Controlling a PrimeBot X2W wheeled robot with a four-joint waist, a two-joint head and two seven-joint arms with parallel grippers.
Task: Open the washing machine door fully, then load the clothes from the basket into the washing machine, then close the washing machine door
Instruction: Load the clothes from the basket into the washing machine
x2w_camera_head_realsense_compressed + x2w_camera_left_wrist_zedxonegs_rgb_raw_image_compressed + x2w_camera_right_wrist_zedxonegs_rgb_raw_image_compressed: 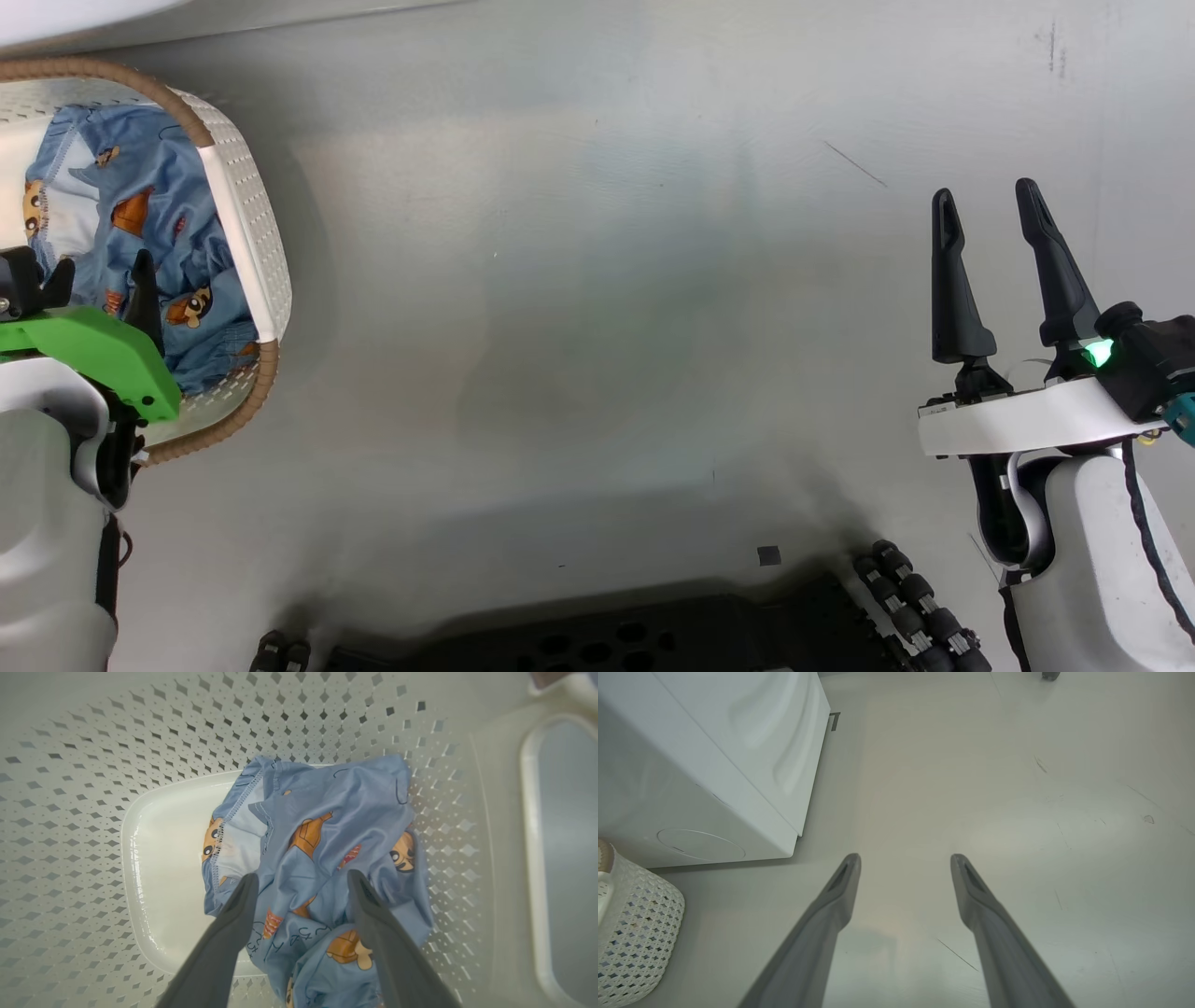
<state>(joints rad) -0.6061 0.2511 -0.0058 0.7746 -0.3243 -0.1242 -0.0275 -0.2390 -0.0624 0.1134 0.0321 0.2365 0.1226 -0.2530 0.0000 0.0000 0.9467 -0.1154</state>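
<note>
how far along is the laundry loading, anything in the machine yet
Done: nothing confirmed; the washing machine presents its white body, and the door's state cannot be told. In hand: the left jaws stand open over the blue garment, which lies ungripped in the basket. Left: grasp it, load it, close the door. The right jaws hang open over the floor.

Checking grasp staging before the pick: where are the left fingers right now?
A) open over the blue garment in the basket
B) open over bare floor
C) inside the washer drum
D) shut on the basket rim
A: the left wrist view has the left fingers spread apart over the blue garment lying in the basket.
</note>
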